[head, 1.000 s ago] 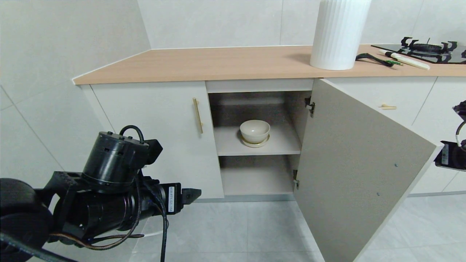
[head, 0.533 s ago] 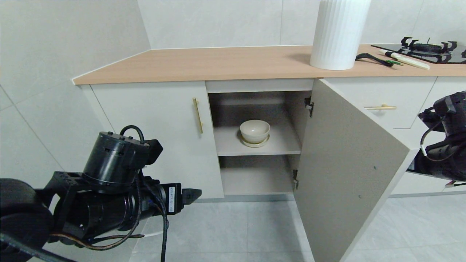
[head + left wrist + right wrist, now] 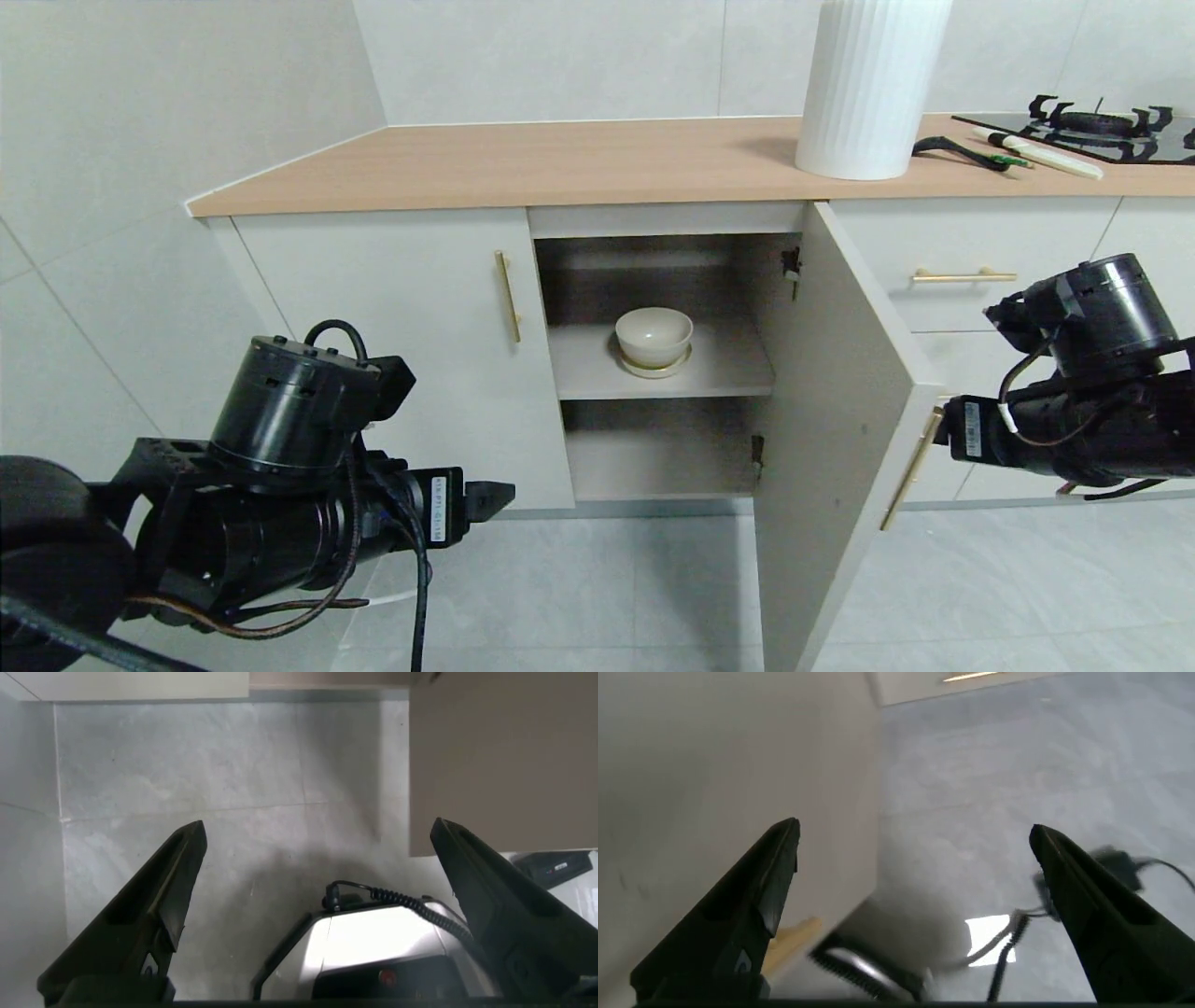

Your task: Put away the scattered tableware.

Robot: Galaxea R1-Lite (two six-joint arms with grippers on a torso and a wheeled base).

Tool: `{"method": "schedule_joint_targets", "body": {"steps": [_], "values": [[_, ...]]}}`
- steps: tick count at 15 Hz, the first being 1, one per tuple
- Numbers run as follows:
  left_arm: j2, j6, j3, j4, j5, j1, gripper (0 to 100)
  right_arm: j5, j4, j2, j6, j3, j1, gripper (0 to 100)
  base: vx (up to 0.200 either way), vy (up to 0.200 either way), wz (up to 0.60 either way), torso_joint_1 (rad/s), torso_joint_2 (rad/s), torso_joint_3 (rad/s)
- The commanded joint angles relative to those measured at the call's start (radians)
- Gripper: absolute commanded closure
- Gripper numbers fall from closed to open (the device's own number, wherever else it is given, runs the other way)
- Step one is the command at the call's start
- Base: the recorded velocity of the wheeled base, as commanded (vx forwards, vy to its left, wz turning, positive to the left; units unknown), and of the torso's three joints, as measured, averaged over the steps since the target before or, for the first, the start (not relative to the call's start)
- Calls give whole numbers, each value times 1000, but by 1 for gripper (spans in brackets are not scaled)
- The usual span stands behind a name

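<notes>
A cream bowl [image 3: 653, 334] sits on a gold-rimmed plate [image 3: 653, 367] on the upper shelf [image 3: 719, 373] of the open cabinet. The cabinet door [image 3: 840, 401] stands half open, hinged on the right. My right gripper [image 3: 941, 431] is against the door's outer face by its gold handle [image 3: 907, 467]. In the right wrist view its fingers [image 3: 771, 891] are spread open [image 3: 915, 831], with the door [image 3: 719, 784] and the handle [image 3: 792, 940] close by. My left gripper [image 3: 490, 497] hangs low at the left, open [image 3: 318, 831] above the floor and holding nothing.
A tall white ribbed container [image 3: 868, 89] stands on the wooden counter [image 3: 523, 163], with utensils [image 3: 1036, 152] and a gas stove [image 3: 1102, 121] to its right. The left cabinet door [image 3: 401, 336] is shut. Tiled floor [image 3: 635, 588] lies in front.
The cabinet door has swung leftward toward shut. My right arm has come in from the right edge and followed the door's outer face. The left arm has not moved.
</notes>
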Motion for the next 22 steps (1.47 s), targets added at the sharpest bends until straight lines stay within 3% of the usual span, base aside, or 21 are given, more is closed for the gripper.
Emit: {"method": "schedule_joint_targets", "body": {"steps": [1, 7, 10, 14, 22], "values": [[-11, -1, -1, 0, 0, 0, 0, 0, -35, 21, 0, 9, 44, 0, 0, 0, 0, 0, 0, 0], [-20, -1, -4, 0, 0, 0, 0, 1, -248, 170, -14, -32, 147, 0, 0, 0, 0, 0, 0, 0], [-24, -1, -4, 0, 2, 0, 0, 4, -254, 243, -12, -132, 184, 0, 0, 0, 0, 0, 0, 0], [-47, 1, -7, 0, 0, 0, 0, 93, -305, 294, 5, -152, 182, 0, 0, 0, 0, 0, 0, 0], [-37, 1, -7, -2, 2, 0, 0, 90, -541, 430, 65, -152, 168, 0, 0, 0, 0, 0, 0, 0]]}}
